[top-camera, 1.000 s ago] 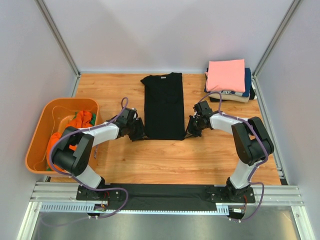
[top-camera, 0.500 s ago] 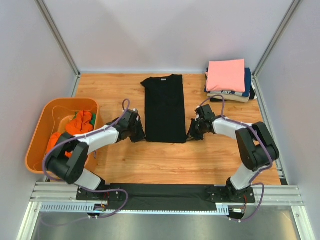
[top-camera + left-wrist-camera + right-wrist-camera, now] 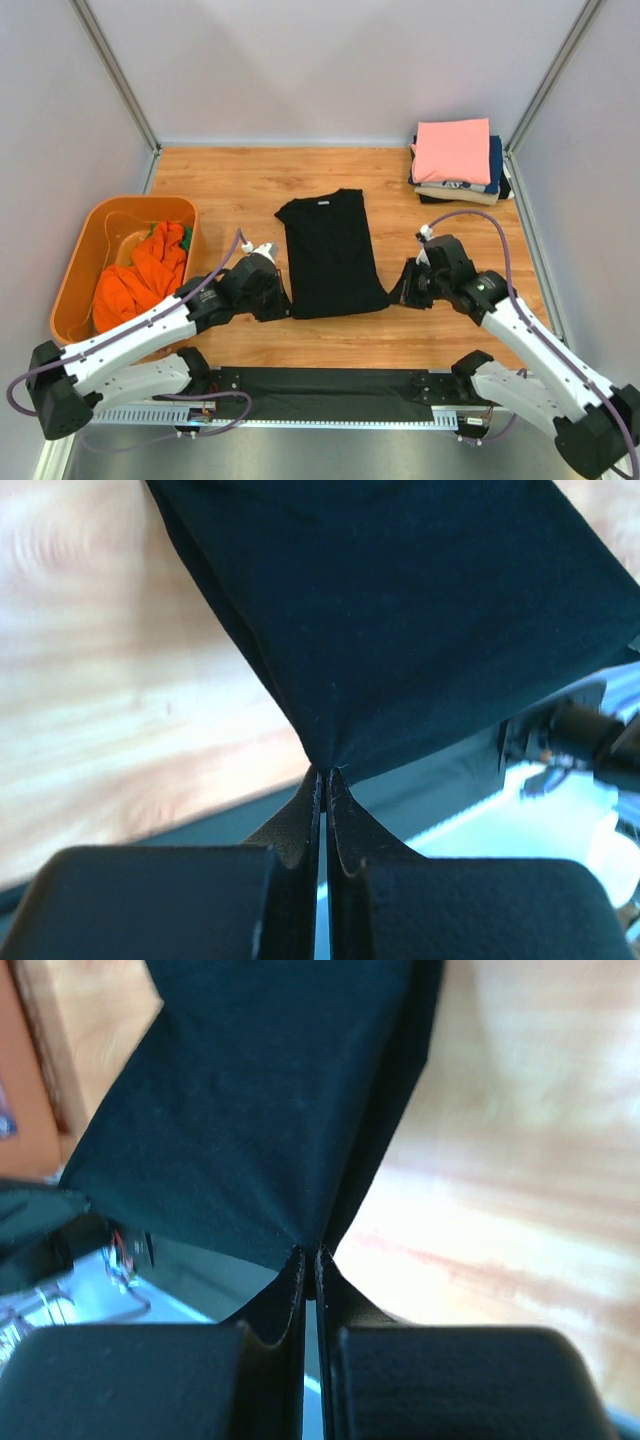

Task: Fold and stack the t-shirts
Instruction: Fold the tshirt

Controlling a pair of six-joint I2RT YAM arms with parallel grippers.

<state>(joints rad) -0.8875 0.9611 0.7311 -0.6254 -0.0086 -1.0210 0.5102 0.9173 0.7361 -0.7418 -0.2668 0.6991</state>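
— What do the left fingers have?

— The left gripper [image 3: 322, 772] has its two pads pressed together on a near corner of the black t-shirt [image 3: 400, 610]. The cloth fans out from that pinch in a taut, dark wedge, smooth and without print on the part that shows.

— And the right?

— Much the same. The right gripper [image 3: 308, 1252] is closed on the opposite near corner, with the fabric drawn to a point between the tips and spreading away over the wood.

— How does the shirt look from above?

— It is over the middle of the wooden table [image 3: 240, 190] with its hem end held up, narrowed into a long strip. The neckline is at the far end and the hem is toward the arm bases, with one gripper at each end of the hem.

— Other shirts?

— There is a folded stack [image 3: 455, 185] in the far right corner, well apart from the black one. A pink t-shirt [image 3: 452, 148] is on top, with navy and cream layers under it. On the left, a crumpled orange shirt [image 3: 140, 280] sits inside the orange tub [image 3: 75, 270], just beside the left arm.
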